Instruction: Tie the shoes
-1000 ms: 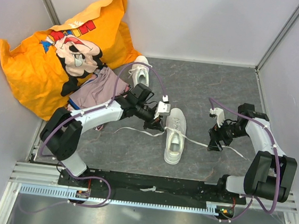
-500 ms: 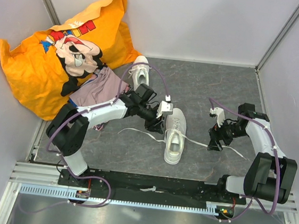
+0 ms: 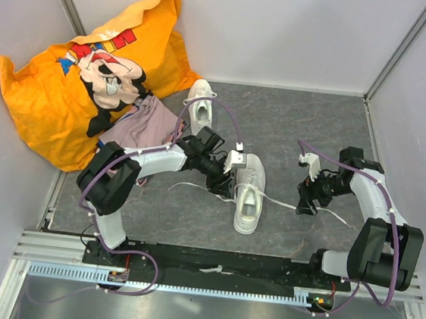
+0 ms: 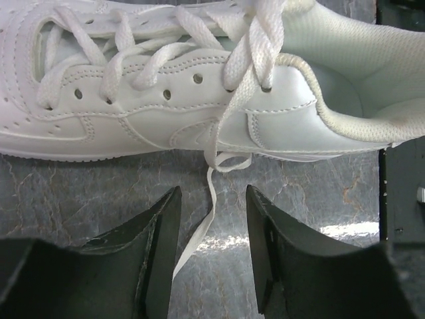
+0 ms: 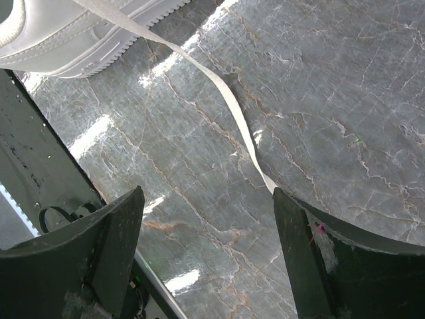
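Two white shoes lie on the grey floor: the near shoe (image 3: 249,196) (image 4: 166,100) in the middle, the far shoe (image 3: 200,105) behind it. My left gripper (image 3: 224,183) (image 4: 213,194) stands open right beside the near shoe's left flank. That shoe's left lace (image 4: 206,222) (image 3: 193,187) runs loose along the floor between the fingers. To the right of the near shoe my right gripper (image 3: 305,200) (image 5: 206,196) is open low over the floor. The right lace (image 5: 226,100) (image 3: 278,204) trails from the shoe's top eyelets past the right finger (image 5: 312,246).
An orange cartoon pillow (image 3: 77,77) fills the back left corner, with a pinkish-purple folded garment (image 3: 136,128) against it, just behind my left arm. Walls close in the left, back and right sides. A black rail (image 3: 209,264) runs along the near edge.
My left gripper has opened and let go of the left lace, which now lies slack. The left arm shifted slightly toward the near shoe. The right arm has not moved.
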